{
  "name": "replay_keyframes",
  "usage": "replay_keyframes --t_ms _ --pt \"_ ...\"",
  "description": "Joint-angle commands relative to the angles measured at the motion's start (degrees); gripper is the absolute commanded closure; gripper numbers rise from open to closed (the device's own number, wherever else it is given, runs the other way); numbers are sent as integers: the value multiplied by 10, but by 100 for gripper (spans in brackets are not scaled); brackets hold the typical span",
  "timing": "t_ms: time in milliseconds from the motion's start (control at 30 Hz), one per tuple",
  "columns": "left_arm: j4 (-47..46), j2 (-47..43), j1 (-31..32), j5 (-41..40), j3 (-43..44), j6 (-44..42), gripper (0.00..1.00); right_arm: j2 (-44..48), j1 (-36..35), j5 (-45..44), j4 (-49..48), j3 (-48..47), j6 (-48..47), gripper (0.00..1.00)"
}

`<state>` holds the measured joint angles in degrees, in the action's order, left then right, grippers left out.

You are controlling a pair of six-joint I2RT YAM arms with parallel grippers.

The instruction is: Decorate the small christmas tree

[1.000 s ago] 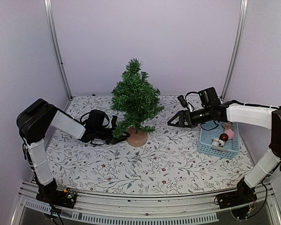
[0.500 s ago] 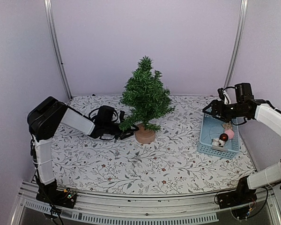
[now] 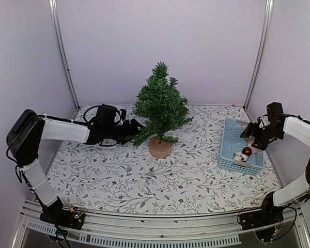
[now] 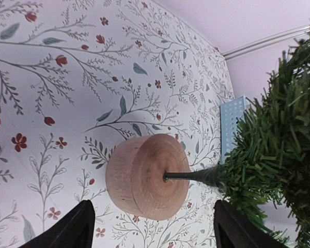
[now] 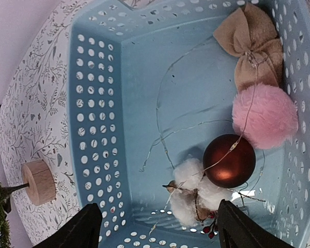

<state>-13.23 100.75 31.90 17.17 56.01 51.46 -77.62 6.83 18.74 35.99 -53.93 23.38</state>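
**Both jaws open, small christmas tree (image 3: 161, 106) standing centre**

It is standing upright on its wooden base (image 3: 160, 148) at the middle of the floral table (image 3: 119, 181), toward the far side. The left gripper (image 3: 134, 127) is hovering just left of the lower branches, fingers spread, gripping nothing. The right gripper (image 3: 250, 135) is hanging over the blue basket (image 3: 226, 155) at the right, fingers parted. Pink pompom (image 5: 263, 116), dark red ball (image 5: 229, 161), burlap bow (image 5: 250, 44) and cotton sprig (image 5: 194, 191) are lying inside.
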Motion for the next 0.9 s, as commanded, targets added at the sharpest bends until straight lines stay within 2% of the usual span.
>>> replay_keyframes --t_ms 0,167,400,467,533,633,867 --pt "45 -50 -13 -63 -13 -35 19 -24 3 -4 -54 22 49 21" --pt "50 -84 -18 -81 -23 -39 20 -72 3 6 -118 42 76 28" --pt "49 -131 -18 -111 -50 -51 21 -102 3 12 -159 28 92 53" --pt "49 -149 -18 -126 -58 -56 21 -104 3 0 -162 24 89 64" --pt "52 -167 -19 -135 -61 -66 21 -104 4 -7 -166 19 89 81" --pt "69 -193 -23 -147 -60 -86 21 -103 2 6 -167 7 87 100" --pt "99 -256 -41 -147 -60 -123 20 -40 3 62 -155 -25 45 100"
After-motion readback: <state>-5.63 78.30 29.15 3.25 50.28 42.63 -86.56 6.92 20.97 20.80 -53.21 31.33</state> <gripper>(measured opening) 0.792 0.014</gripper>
